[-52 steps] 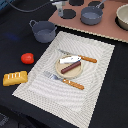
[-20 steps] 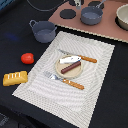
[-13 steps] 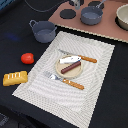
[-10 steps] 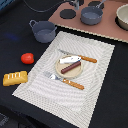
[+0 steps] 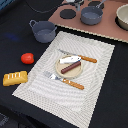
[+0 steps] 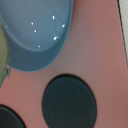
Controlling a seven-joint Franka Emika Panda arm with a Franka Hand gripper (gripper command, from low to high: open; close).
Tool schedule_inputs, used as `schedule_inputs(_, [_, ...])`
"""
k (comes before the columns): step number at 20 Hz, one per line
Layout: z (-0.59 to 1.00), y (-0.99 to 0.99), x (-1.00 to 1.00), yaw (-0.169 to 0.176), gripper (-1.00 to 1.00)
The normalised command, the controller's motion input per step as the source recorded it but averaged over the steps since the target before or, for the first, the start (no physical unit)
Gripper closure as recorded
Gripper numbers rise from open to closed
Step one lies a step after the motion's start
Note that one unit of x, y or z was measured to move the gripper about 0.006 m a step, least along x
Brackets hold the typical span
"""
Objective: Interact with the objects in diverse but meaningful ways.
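Observation:
On the striped placemat point(image 5: 95, 90) a round plate point(image 5: 61, 71) holds a brown sausage point(image 5: 72, 66) and a pale silvery flat piece point(image 5: 69, 59). A yellow scored bread loaf point(image 5: 15, 78) and a red tomato point(image 5: 27, 58) lie on the dark table toward the exterior view's left. One grey pot point(image 5: 43, 31) stands beside the mat; another grey pot point(image 5: 91, 15) sits on the pink stove board point(image 5: 107, 30). My gripper point(image 5: 75, 3) is only a blurred shape at the top edge, above the stove. The wrist view shows a pot's wall point(image 6: 35, 35) and a black burner point(image 6: 69, 104), one finger at the left edge.
A knife point(image 5: 82, 58) and a fork point(image 5: 65, 81), both orange-handled, flank the plate. A pale bowl point(image 5: 122, 17) sits at the stove's far end on the exterior view's right. Black burners point(image 5: 67, 13) mark the stove board.

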Motion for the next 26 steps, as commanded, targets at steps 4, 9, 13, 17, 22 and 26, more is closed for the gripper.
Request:
schedule_inputs(4, [-0.13,0.11,0.25,-0.03,-1.0])
schedule_inputs(9, [-0.22,0.08,0.19,-0.027,-1.0])
schedule_inputs(13, [-0.2,0.13,0.18,-0.013,-1.0])
schedule_inputs(17, [-0.08,0.42,0.34,0.0,-1.0])
schedule_inputs(22, [-0.03,0.49,0.37,-0.001,-1.0])
schedule_inputs(26, [0.0,0.55,0.4,-0.004,-1.0])
